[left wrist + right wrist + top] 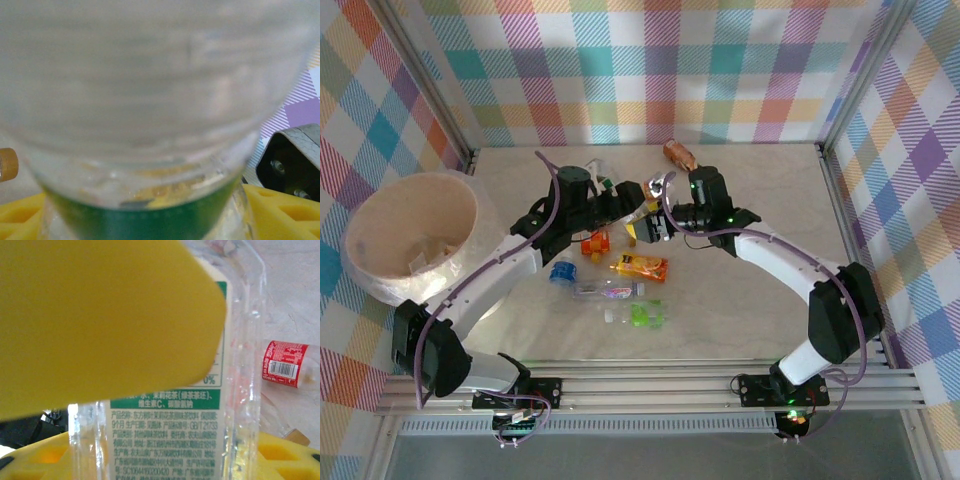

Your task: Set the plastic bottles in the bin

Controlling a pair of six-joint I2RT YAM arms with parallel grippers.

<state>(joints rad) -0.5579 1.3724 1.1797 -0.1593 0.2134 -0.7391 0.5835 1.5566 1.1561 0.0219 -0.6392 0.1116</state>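
Though clear — a green-banded bottle (165,440)

With twelve o'clock at the far wall in the overhead view, the bin (380,215) stands at the table's (770,320) nine o'clock edge, well apart from the bottles. Near the middle the left gripper (628,205) meets the right gripper (648,228) at its ten o'clock. The held bottle (165,440) sits between the right gripper's fingers (100,315). The second bottle (595,242) lies at the grippers' seven o'clock, and the third bottle (640,267) lies at its four o'clock. The fourth bottle (562,272) lies at nine o'clock of the third. The fifth bottle (608,290) is nearer the arms, and the sixth bottle (645,315) is nearest them. The seventh bottle (678,153) lies alone at twelve o'clock.
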